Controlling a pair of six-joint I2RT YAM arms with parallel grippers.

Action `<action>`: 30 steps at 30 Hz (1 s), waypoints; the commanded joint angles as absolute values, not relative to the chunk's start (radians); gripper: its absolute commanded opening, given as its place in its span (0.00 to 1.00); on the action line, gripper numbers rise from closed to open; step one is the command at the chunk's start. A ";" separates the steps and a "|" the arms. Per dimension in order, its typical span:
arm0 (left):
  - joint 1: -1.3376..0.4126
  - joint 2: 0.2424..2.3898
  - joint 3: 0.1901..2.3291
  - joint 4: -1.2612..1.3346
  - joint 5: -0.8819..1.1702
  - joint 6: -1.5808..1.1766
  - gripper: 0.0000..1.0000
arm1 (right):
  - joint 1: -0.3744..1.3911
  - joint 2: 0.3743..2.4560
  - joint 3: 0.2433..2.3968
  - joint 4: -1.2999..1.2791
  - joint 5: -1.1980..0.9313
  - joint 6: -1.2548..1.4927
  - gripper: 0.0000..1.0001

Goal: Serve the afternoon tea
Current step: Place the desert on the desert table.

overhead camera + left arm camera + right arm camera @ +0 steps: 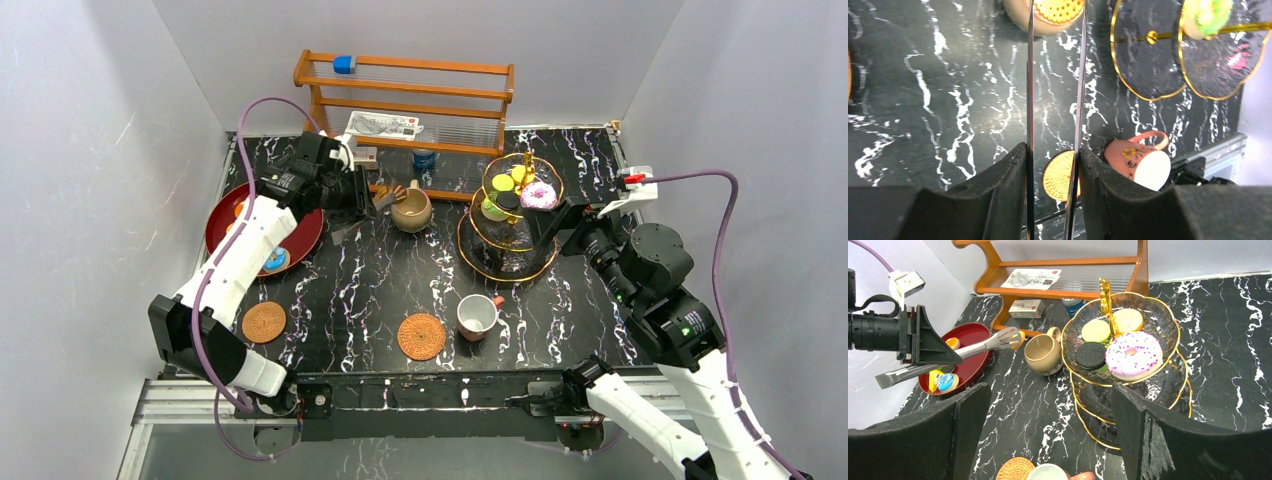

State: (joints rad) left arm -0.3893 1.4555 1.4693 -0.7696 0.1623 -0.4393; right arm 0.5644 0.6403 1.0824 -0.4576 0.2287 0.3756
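**Q:** Left end effector [1053, 156], status?

**A:** Clamped on metal tongs [1003, 337]; both blades ran fwd between its pads. The tong tips pinched a small yellow pastry [1058, 9] w/ red dots, straight ahead of the end effector.

**Q:** Nearest item to those tips?

**A:** Tan mug [1043, 354], upright on the bench [380, 280], just beyond the tips. Couldn't tell if pastry and mug touched. Red dish [973, 337] sat behind the end effector on its left, w/ a blue pastry [945, 382] and an orange one [952, 343] on it. Wooden rack [400, 90] stood further ahead, well apart.

**Q:** Right end effector [1048, 390]?

**A:** Fingers wide apart, nothing between them. Tiered stand [1155, 310] stood directly ahead, v. close, slightly to its right.

**Q:** Stand contents?

**A:** Top tier: pink-sprinkled donut [1133, 356] nearest the end effector, dark cookie [1090, 355] beside it, green macaron [1096, 331] and yellow macaron [1128, 320] behind, either side of the gold post.

**Q:** Cup and coasters?

**A:** Pinkish-red cup [478, 316], white inside, red handle, upright on bare bench, below and behind the right end effector. One coaster [421, 336] lay just beside the cup. Second coaster [264, 322] lay well behind the left end effector, near that arm's elbow.
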 commanded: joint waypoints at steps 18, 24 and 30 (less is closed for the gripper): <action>-0.676 1.417 1.516 -0.584 0.321 -0.615 0.34 | 0.569 0.637 1.143 -0.443 0.238 0.360 0.99; -0.697 1.441 1.519 -0.558 0.329 -0.623 0.34 | 0.568 0.632 1.143 -0.445 0.237 0.362 0.99; -0.717 1.475 1.536 -0.545 0.336 -0.629 0.34 | 0.569 0.629 1.141 -0.445 0.237 0.364 0.99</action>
State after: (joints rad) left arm -0.6994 1.4651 1.4815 -0.5835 0.3084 -0.6212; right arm 0.5644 0.6407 1.1000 -0.4728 0.2333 0.3676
